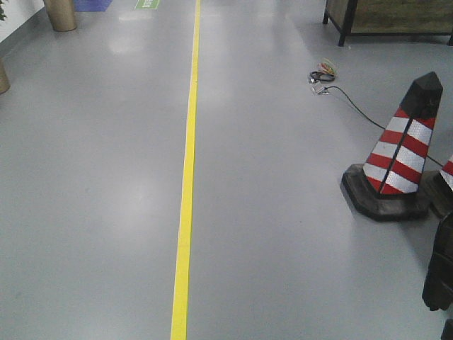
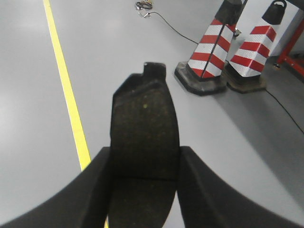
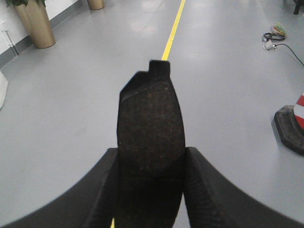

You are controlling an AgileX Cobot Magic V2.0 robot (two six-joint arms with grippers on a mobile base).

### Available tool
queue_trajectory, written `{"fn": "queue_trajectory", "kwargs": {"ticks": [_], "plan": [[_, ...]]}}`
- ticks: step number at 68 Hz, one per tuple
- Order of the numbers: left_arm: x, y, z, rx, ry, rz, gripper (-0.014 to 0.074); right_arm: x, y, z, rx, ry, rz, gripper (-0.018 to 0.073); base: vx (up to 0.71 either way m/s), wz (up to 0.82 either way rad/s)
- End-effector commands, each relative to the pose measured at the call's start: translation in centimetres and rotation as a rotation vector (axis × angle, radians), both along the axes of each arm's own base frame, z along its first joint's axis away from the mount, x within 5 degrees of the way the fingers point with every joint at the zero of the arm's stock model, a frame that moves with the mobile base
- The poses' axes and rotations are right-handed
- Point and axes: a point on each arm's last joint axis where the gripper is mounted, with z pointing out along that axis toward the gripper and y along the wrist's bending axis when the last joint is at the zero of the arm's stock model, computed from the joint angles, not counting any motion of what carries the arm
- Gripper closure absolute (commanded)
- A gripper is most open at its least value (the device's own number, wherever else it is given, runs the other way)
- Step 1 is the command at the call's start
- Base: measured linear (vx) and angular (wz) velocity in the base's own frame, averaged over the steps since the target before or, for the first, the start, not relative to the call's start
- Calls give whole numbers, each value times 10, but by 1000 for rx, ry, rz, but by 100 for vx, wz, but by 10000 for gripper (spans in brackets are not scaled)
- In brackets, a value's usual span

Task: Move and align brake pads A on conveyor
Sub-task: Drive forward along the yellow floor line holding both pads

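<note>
cone (image 3: 292, 128): cut by right edge | floor cable (image 1: 368, 117): plug too small | conveyor: unseen

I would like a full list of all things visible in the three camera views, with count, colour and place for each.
brake pads: none in view
floor line: one, yellow, along grey floor
traffic cones: two, red-white, black bases, right side
cable: one, dark, on floor behind cones
planters: two, gold-brown, far left
left gripper: black, shut
right gripper: black, shut
</note>
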Motion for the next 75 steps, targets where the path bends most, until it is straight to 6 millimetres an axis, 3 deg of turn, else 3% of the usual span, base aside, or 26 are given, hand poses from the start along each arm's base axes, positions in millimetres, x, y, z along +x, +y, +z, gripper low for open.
{"fn": "queue_trajectory", "kwargs": {"ticks": [1, 75], "plan": [[2, -2, 15, -47, -92, -12, 603, 3, 1, 18, 15, -119, 9, 564, 62, -5], [2, -2, 15, -47, -92, -12, 603, 3, 1, 18, 15, -119, 9, 564, 59, -2]]}}
